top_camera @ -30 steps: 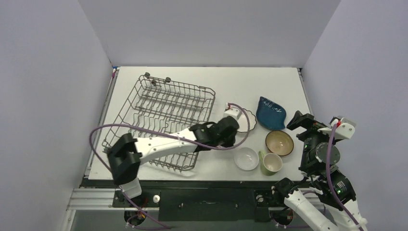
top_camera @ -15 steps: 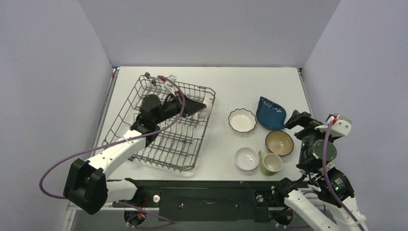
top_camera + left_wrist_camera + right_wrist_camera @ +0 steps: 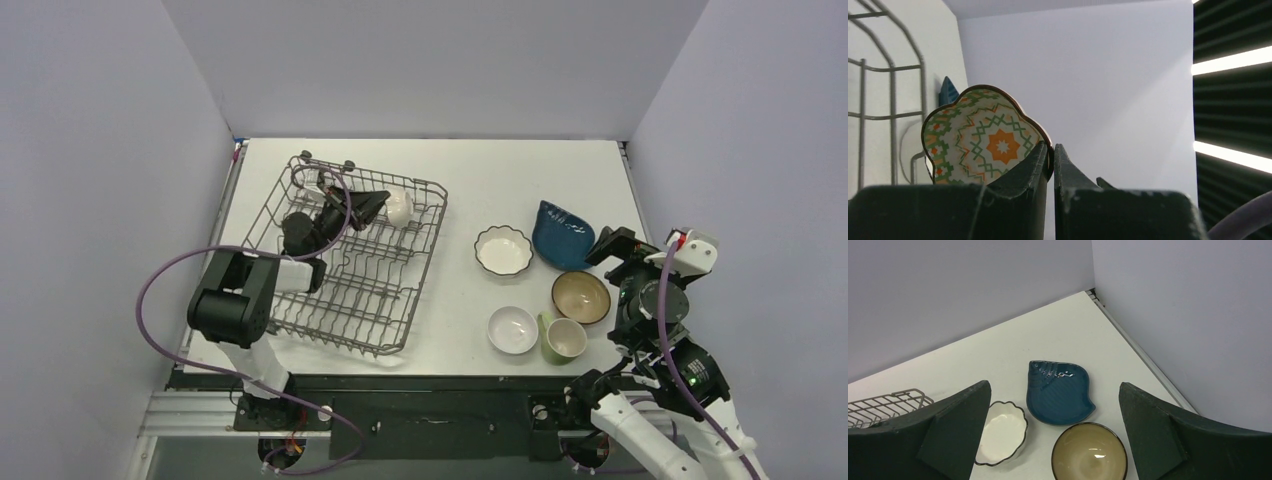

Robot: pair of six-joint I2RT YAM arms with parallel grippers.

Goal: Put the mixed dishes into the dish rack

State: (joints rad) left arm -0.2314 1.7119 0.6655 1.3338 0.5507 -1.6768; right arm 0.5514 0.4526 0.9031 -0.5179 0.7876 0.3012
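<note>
My left gripper (image 3: 378, 204) is shut on the rim of the tiny flower-patterned dish (image 3: 398, 208) and holds it on edge over the far part of the dish rack (image 3: 290, 322). In the left wrist view the dish (image 3: 983, 137) shows its orange and green pattern, pinched between my fingers (image 3: 1030, 170). My right gripper (image 3: 620, 246) is open and empty, held high at the right side of the table. The white scalloped bowl (image 3: 503, 250), dark blue dish (image 3: 562, 236), brown bowl (image 3: 581, 297), plain white bowl (image 3: 512, 330) and green mug (image 3: 564, 340) sit on the table right of the rack.
The dish rack is a grey wire basket with upright tines and small wheels (image 3: 327, 165) at its far end. White walls enclose the table on three sides. The blue dish (image 3: 1060, 392) and scalloped bowl (image 3: 1000, 432) lie between my right fingers in the wrist view.
My left arm swung from the scalloped bowl on the right over to the rack, carrying the tiny dish, then moved it toward the rack's far end. The right gripper shifted slightly.
</note>
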